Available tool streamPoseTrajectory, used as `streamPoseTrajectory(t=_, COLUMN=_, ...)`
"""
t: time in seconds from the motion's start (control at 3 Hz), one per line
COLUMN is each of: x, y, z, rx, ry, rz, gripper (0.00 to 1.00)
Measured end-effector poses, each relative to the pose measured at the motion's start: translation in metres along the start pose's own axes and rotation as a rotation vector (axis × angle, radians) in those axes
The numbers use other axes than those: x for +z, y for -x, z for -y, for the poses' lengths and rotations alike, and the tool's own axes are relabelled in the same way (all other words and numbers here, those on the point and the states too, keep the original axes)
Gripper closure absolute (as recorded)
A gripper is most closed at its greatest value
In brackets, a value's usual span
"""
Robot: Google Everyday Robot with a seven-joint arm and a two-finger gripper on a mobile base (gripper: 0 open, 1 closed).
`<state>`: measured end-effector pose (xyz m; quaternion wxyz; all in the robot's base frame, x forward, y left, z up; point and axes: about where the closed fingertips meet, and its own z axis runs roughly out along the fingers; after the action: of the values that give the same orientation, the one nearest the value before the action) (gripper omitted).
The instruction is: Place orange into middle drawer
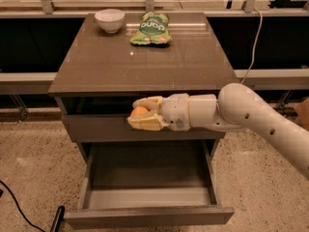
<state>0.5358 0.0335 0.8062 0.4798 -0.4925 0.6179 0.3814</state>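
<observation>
Presently, the gripper (141,115) hangs above the middle drawer (147,215), seemingly over its rear part. Its two fingers are closed on the orange (139,112), one above and one below. The orange is therefore held clear of the drawer, level with the uppermost drawer front (96,128) directly above it.

Judgement: the fruit is light, firm, smooth-skinned and apt to roll. A moderate hold across its widest part suits it.

The middle drawer stands pulled well out and nothing shows inside it. Open room lies straight down. The edges to mind are the front above the drawer and the drawer's own side walls.
</observation>
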Motion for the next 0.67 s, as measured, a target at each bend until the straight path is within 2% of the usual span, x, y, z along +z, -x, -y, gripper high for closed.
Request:
streamPoseTrajectory(t=0.33, x=0.003, y=-0.049, z=-0.001, rx=0.017, ry=0.051, rz=-0.003, gripper=1.00)
streamPoseTrajectory(t=0.67, x=0.010, y=-0.098, z=-0.006, rx=-0.027, ry=0.149, rz=0.076, gripper=1.00)
